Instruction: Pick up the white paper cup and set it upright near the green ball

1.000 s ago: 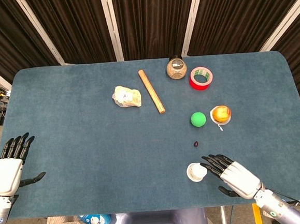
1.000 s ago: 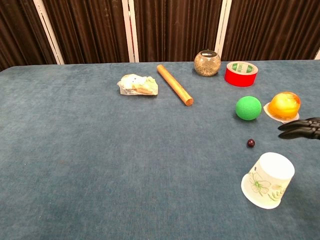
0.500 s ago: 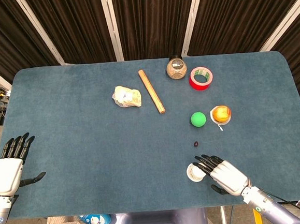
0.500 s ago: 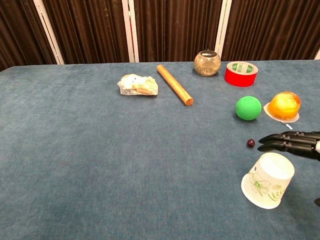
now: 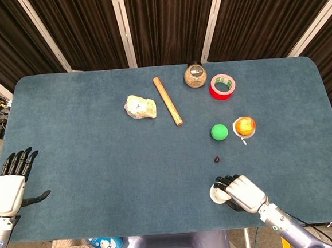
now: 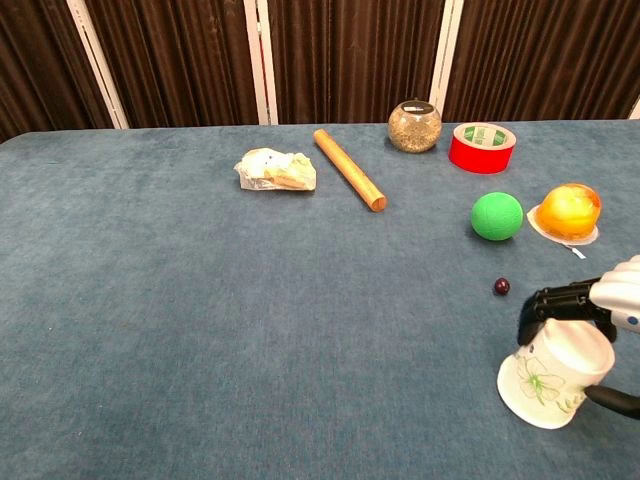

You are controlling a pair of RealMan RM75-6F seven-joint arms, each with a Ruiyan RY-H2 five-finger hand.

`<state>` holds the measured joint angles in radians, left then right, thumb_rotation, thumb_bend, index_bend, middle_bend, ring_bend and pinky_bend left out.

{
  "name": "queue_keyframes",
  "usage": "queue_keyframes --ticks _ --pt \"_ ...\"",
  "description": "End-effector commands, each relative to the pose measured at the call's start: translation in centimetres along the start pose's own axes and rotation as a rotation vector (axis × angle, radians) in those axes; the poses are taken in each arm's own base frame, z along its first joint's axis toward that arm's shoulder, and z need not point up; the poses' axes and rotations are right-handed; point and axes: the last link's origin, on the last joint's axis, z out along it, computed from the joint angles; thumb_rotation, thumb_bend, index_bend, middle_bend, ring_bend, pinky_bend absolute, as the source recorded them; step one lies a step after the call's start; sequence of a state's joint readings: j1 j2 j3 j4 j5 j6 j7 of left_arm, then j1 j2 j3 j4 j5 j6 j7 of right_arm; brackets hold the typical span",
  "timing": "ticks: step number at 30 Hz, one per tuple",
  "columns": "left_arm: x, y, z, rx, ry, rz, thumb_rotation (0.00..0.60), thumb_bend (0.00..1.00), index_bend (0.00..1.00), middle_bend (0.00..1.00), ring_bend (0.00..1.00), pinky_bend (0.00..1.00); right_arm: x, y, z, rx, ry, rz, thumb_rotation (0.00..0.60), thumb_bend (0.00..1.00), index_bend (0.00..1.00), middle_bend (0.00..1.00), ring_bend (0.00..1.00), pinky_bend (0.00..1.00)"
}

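The white paper cup (image 6: 553, 372) with a green leaf print sits at the table's front right, upside down with its open mouth toward the table; the head view shows the cup (image 5: 217, 194) as well. My right hand (image 6: 588, 300) has its dark fingers curled over the cup's closed end and the thumb at its near side, gripping it; from above, the right hand (image 5: 244, 192) covers the cup's right side. The green ball (image 6: 497, 216) (image 5: 219, 132) lies farther back. My left hand (image 5: 10, 185) stays open off the table's front left edge.
Between cup and ball lies a small dark bead (image 6: 501, 286). An orange fruit on a white lid (image 6: 568, 210) sits right of the ball. Behind are red tape (image 6: 481, 147), a round jar (image 6: 414, 126), a wooden rod (image 6: 349, 183) and a crumpled wrapper (image 6: 275, 169).
My right hand moved left onto the cup and curled its fingers around it. The cup shifted slightly right and tilted. The left hand stayed still.
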<state>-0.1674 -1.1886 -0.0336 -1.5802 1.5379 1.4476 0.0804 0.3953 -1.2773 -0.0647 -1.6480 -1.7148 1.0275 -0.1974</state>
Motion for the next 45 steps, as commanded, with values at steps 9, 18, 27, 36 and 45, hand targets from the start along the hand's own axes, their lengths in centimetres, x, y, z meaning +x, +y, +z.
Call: queue_keyframes --ticks 9,18,27,36,45 --pt "0.0 0.0 0.0 0.000 0.000 0.002 0.600 0.00 0.00 0.00 0.00 0.00 0.8 -0.1 0.2 -0.005 0.029 -0.005 0.600 0.46 0.44 0.39 0.47 0.57" --pt "0.0 0.0 0.0 0.001 -0.002 0.002 0.600 0.00 0.00 0.00 0.00 0.00 3.2 0.0 1.5 -0.038 0.116 -0.003 0.600 0.46 0.44 0.39 0.47 0.57" --pt "-0.1 0.0 0.0 0.001 -0.002 0.005 0.600 0.00 0.00 0.00 0.00 0.00 3.5 0.4 3.9 -0.081 0.129 -0.027 0.600 0.46 0.44 0.39 0.46 0.57" --pt "-0.1 0.0 0.2 0.005 -0.010 -0.002 0.600 0.00 0.00 0.00 0.00 0.00 3.8 1.1 6.2 -0.129 0.156 -0.036 0.600 0.46 0.44 0.39 0.47 0.57" --pt "-0.2 0.0 0.2 0.001 -0.016 -0.005 0.600 0.00 0.00 0.00 0.00 0.00 3.3 2.0 7.6 -0.162 0.158 -0.062 0.600 0.46 0.44 0.39 0.47 0.57"
